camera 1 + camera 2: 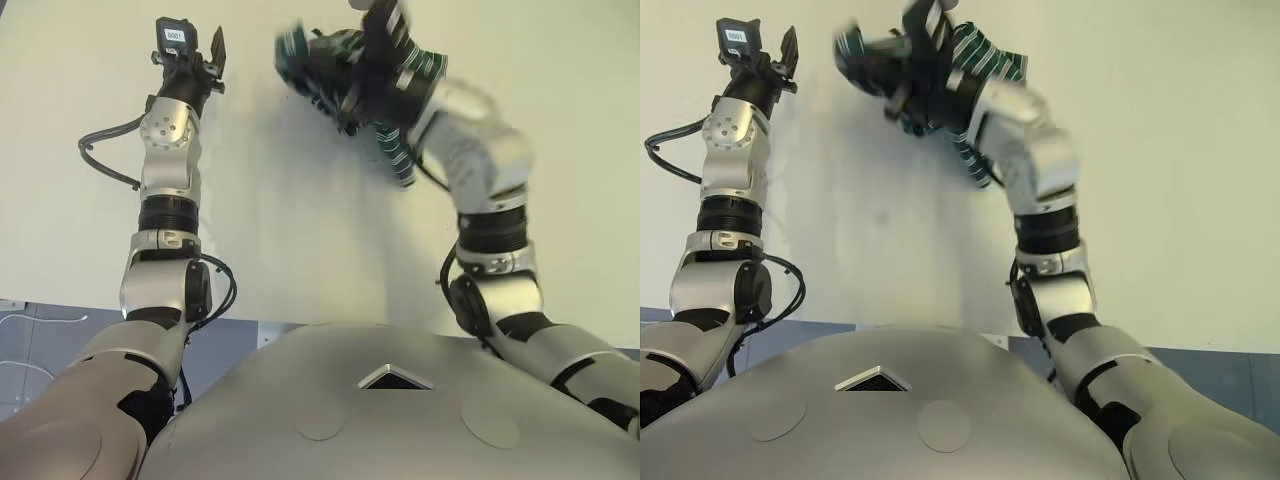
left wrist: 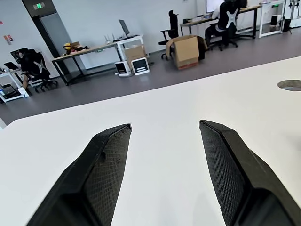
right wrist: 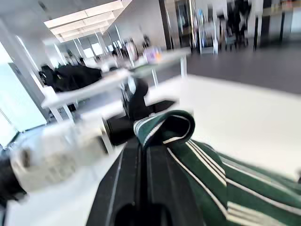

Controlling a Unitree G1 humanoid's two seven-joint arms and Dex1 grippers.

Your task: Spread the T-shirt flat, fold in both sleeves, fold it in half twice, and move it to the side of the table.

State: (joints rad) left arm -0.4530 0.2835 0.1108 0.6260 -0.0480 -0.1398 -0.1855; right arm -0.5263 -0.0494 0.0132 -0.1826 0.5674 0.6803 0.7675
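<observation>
Nearest the lens in the left wrist view, we see the left gripper (image 2: 164, 128). Its two fingers (image 2: 106, 169) are black, wedge-shaped and tapering, and their inner faces carry a fine pebbled grid. They are spread wide with nothing between them, over the table (image 2: 155, 94), a smooth, matt white slab with a round hole (image 2: 289, 84) cut near one edge. Beyond the table's far edge lie a grey floor, a brown cardboard box (image 2: 186, 49), black chairs (image 2: 173, 26) and long desks (image 2: 89, 49).

From the head, we see this gripper held out over the far left part of the table, apart from the T-shirt (image 1: 395, 150) and to its left.

The right gripper (image 3: 143, 141) has long, flat black fingers pressed together, and they pinch a rolled fold of the T-shirt at their tips. The cloth is soft knit, dark green with thin white stripes. It is not spread out. It is bunched into a crumpled mass around the right gripper, over the far middle of the table, and one striped flap drapes down beside the wrist. We cannot tell whether any of the cloth touches the table.
</observation>
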